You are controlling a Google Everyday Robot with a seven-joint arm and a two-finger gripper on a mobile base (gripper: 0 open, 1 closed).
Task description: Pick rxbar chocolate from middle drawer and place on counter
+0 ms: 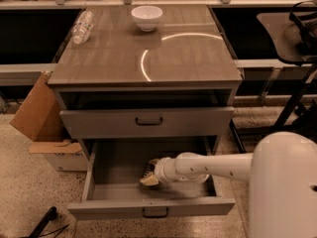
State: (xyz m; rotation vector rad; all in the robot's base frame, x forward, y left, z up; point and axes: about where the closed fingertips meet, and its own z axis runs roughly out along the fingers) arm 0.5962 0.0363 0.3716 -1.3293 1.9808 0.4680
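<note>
The gripper (148,176) sits low inside the open middle drawer (153,208), near its front middle. It is closing; I cannot tell whether it grips anything. A dark patch lies at its tip; whether that is the rxbar chocolate is unclear. The white arm (213,166) reaches in from the right.

The broad grey-brown wood-grain counter (188,58) looked glossy; the wide grey middle drawer (109,208) looked matt and smooth. Inside it sat the gripper (148,176), on a smooth, white, plastic-looking arm (213,166).
</note>
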